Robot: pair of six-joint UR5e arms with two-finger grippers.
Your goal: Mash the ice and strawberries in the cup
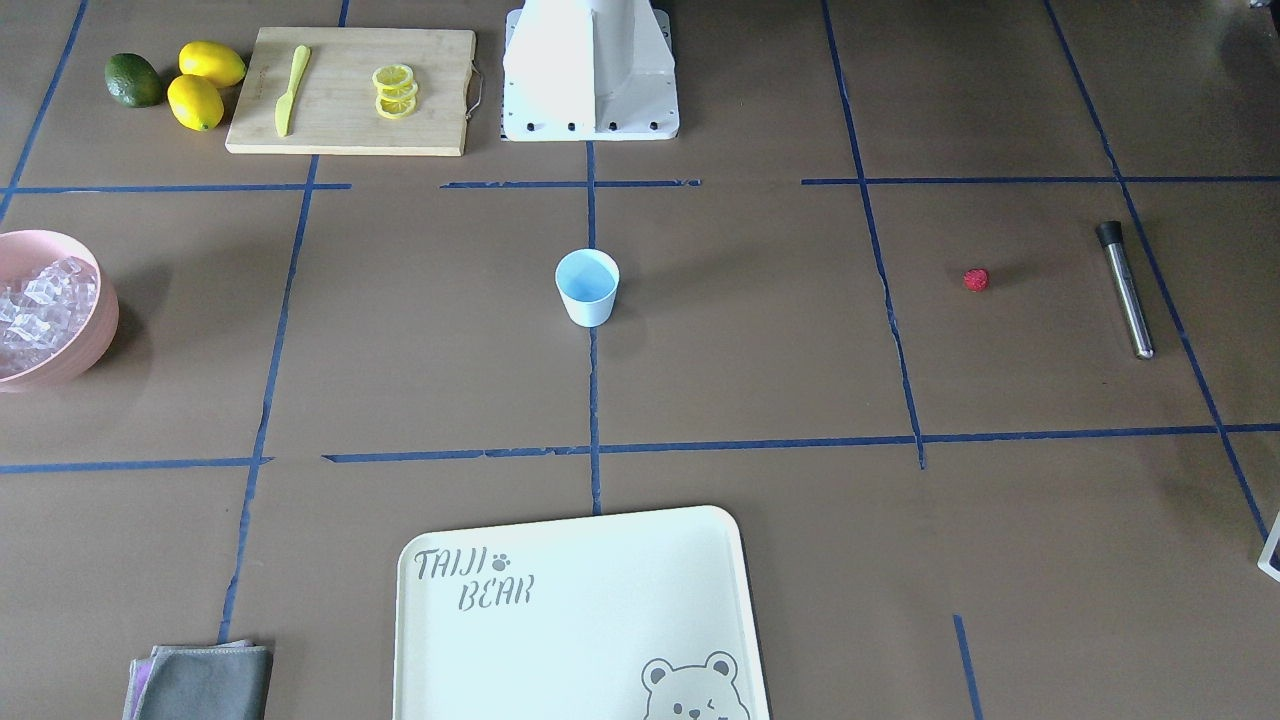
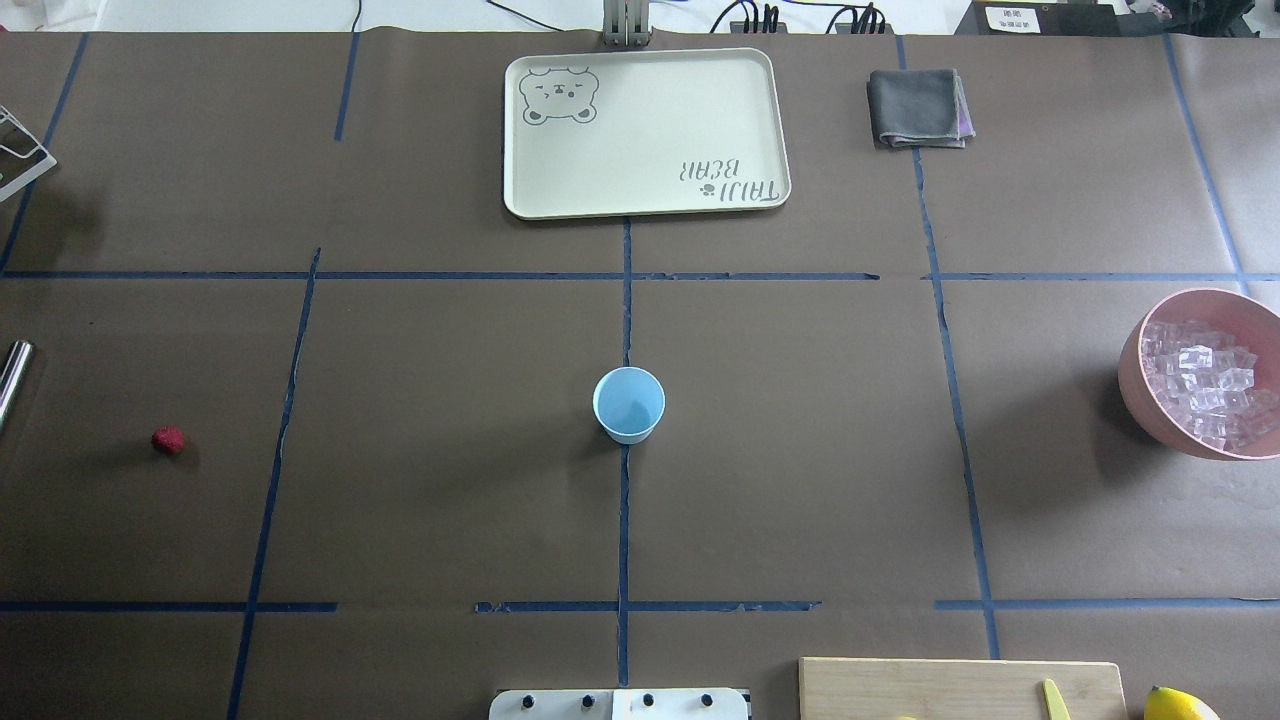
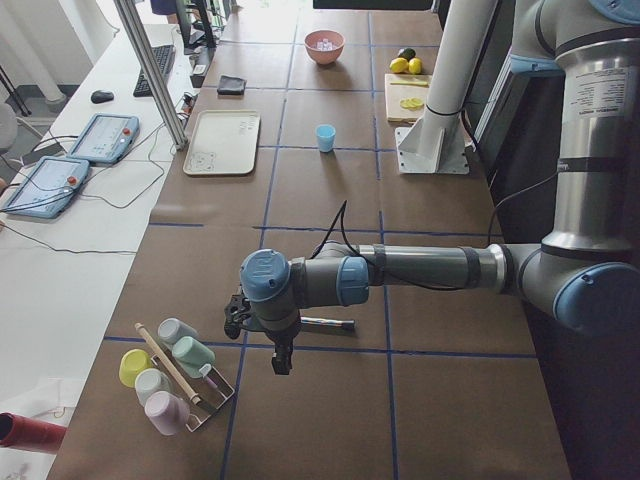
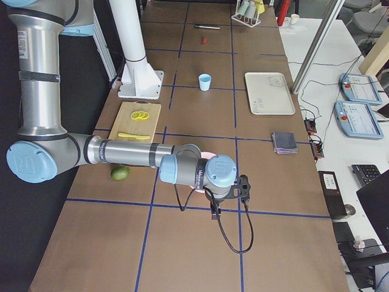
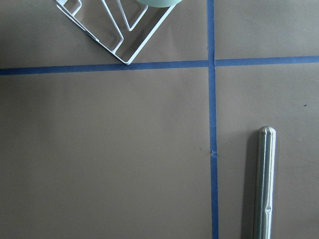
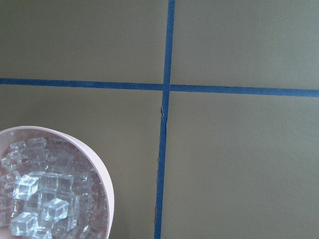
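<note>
The light-blue cup stands upright and empty at the table's middle; it also shows in the front-facing view. One red strawberry lies alone on the robot's left side. The ice fills a pink bowl on the robot's right, and shows in the right wrist view. My left gripper hangs over the table's left end near a steel muddler. My right gripper hangs beside the bowl. I cannot tell whether either is open or shut.
A cream tray and a grey cloth lie at the far side. A cutting board with lemon slices and a yellow knife, lemons and an avocado lie near the base. A wire rack of cups stands at the left end.
</note>
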